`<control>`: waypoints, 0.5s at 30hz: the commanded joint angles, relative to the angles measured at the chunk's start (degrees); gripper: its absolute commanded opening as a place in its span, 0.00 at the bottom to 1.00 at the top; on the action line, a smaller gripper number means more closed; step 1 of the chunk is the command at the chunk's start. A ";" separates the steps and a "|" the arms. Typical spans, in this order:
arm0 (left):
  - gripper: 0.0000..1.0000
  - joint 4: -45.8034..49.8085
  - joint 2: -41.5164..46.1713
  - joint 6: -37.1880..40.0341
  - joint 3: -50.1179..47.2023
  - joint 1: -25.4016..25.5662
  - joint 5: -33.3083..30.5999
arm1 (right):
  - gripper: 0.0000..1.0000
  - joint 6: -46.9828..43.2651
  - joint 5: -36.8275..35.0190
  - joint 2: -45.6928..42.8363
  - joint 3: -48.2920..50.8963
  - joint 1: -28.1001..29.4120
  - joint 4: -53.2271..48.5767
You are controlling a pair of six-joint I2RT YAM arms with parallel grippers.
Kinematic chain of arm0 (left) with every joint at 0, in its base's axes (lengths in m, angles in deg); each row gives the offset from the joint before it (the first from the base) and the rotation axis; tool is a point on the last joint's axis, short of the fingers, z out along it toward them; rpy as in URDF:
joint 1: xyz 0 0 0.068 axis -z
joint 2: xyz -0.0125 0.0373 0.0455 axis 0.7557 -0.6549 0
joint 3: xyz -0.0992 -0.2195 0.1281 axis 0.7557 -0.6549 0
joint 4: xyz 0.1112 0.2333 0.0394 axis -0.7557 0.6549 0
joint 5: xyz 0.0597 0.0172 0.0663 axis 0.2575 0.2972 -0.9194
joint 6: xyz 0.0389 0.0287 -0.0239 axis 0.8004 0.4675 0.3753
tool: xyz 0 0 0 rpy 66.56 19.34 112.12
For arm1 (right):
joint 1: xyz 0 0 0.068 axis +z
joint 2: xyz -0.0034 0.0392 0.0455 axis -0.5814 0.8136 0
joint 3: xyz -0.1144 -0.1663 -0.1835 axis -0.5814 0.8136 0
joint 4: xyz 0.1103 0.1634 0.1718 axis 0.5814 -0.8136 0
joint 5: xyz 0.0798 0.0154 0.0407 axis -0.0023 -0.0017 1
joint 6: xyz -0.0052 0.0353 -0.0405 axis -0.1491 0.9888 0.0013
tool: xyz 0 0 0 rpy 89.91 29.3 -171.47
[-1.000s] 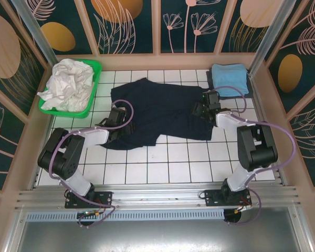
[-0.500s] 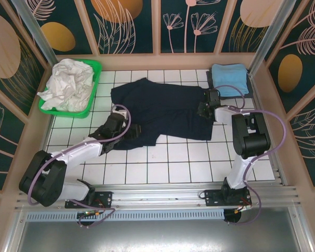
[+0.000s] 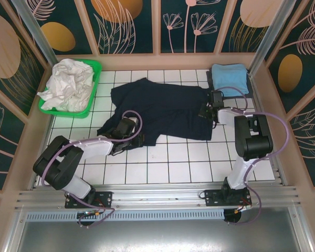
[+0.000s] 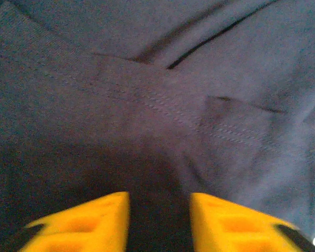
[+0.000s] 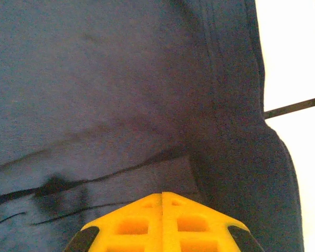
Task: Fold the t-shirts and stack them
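Note:
A large navy t-shirt (image 3: pixel 163 107) lies spread and rumpled across the middle of the tiled table. My left gripper (image 3: pixel 134 137) sits low on its near left hem. In the left wrist view its yellow fingers (image 4: pixel 84 220) stand a narrow gap apart, open, with dark cloth (image 4: pixel 147 105) under and between them. My right gripper (image 3: pixel 206 110) is at the shirt's right edge. Its tips (image 5: pixel 162 194) are pressed together, shut on a fold of the navy hem (image 5: pixel 121 178). A folded light blue t-shirt (image 3: pixel 228 79) lies at the far right. A crumpled white t-shirt (image 3: pixel 68 84) fills the basket.
The green basket (image 3: pixel 94 89) stands at the far left corner. Patterned walls close in the table on three sides. Bare white tiles (image 3: pixel 178 157) run along the near side between the two arm bases.
My left gripper slid right along the shirt's near hem and its jaws narrowed. My right gripper shifted a little toward the shirt's right edge and closed.

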 commanded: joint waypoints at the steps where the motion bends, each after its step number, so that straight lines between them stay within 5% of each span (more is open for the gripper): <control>1: 0.20 0.31 1.75 -1.54 -1.20 0.05 -2.81 | 0.00 -0.86 0.69 -5.46 0.34 -0.20 -0.97; 5: 0.00 0.67 10.14 -2.82 -3.61 0.10 -5.34 | 0.00 -1.82 -0.15 -9.39 1.46 -0.33 -3.08; 12: 0.00 6.13 18.76 -2.22 -2.55 0.07 -7.73 | 0.00 -1.85 -0.05 -13.26 4.21 -0.85 -2.19; 15: 0.00 8.92 19.51 -3.06 -0.98 0.06 -7.86 | 0.21 -2.11 0.34 -8.95 1.07 -0.86 -4.98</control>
